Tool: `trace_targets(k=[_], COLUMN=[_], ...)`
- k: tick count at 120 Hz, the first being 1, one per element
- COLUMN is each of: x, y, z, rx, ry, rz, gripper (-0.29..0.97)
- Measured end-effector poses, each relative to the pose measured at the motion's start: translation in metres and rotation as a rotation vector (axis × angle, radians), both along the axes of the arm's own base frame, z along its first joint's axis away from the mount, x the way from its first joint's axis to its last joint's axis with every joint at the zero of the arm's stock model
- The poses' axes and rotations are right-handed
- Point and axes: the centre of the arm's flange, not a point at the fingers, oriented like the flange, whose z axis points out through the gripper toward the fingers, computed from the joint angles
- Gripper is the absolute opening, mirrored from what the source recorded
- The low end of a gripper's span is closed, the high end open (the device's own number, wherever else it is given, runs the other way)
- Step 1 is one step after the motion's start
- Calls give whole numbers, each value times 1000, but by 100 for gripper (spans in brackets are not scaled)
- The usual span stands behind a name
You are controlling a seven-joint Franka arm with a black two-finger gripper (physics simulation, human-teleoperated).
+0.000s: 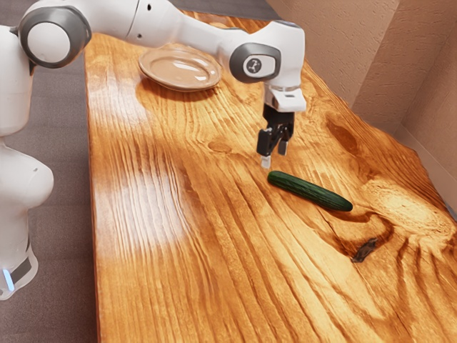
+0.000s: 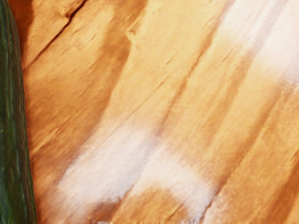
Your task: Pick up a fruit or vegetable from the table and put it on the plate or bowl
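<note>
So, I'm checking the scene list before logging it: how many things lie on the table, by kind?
Vegetables: 1, the cucumber
Dishes: 1, the plate
Total: 2 things on the table

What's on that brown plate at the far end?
Nothing visible: the plate shows a bare, glossy surface. The arm crosses in front of its far rim, so that strip is hidden.
</note>
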Motion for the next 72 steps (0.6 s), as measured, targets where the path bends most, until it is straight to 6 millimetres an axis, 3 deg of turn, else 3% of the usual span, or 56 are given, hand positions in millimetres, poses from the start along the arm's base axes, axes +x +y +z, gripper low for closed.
trace_targets(k=[17, 36, 50, 72], x=[4, 13, 46, 88], y=[10, 25, 33, 26], z=[10, 6, 11, -4], rx=[62, 84, 94, 102], ry=[-19, -21, -57, -64], rz=[-12, -24, -31, -54], gripper=[68, 68, 68, 68])
